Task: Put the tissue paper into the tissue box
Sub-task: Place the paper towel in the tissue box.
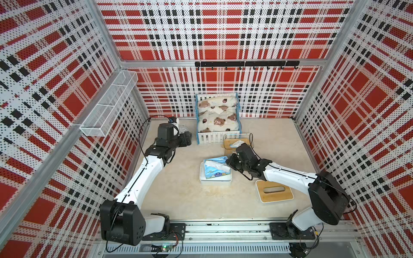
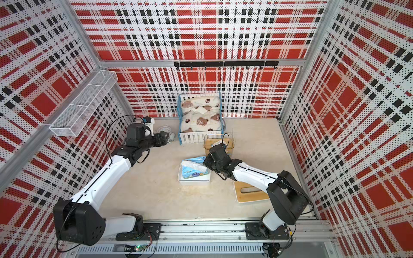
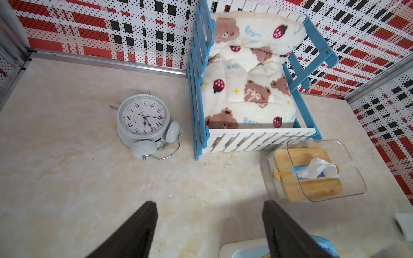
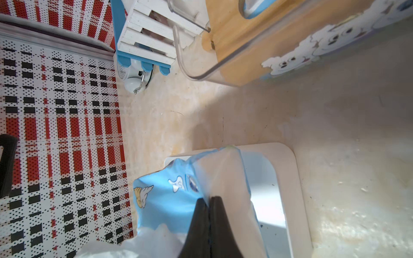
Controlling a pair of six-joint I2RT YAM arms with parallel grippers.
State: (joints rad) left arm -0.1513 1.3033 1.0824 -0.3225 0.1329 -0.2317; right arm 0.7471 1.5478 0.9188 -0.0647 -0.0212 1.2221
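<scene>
As it sits now: tissue paper (image 1: pixel 218 167) lies aslant in the open white tissue box (image 1: pixel 214 182), mid-tabletop (image 1: pixel 178 201). Its far end covers the box's far rim and white sheets are loose on top. Not seated, by the look of it.
Right gripper (image 4: pixel 210 201): fingers together, pinching only the thin end flap of the wrap, at the pack's corner toward the tabletop's right edge. No hold on the pack body.
Left gripper (image 3: pixel 210 214): jaws apart, empty, hovering toward the back-left corner near the alarm clock (image 3: pixel 143 118). Well apart from the box.
Risk, flap: slick film and a tiny grip area, so a hard pull could slip or tear it.
Risk, buckling: a push down through the flap likely just folds the soft pack, leaving the raised end on the rim.
Risk, box: it looks light and nothing holds it, so sideways drag could slide or tip it. Left arm is too far off to brace.
Risk, sheets: loose tissue may catch the fingers on release and pull out.
Risk, lid: bamboo lid (image 1: pixel 283 194) lies toward the front-right corner, close by the right forearm. A low elbow could knock it.
Risk, clear holder (image 3: pixel 357 185): near the back edge, just behind the right wrist. Easy to bump on retreat.
</scene>
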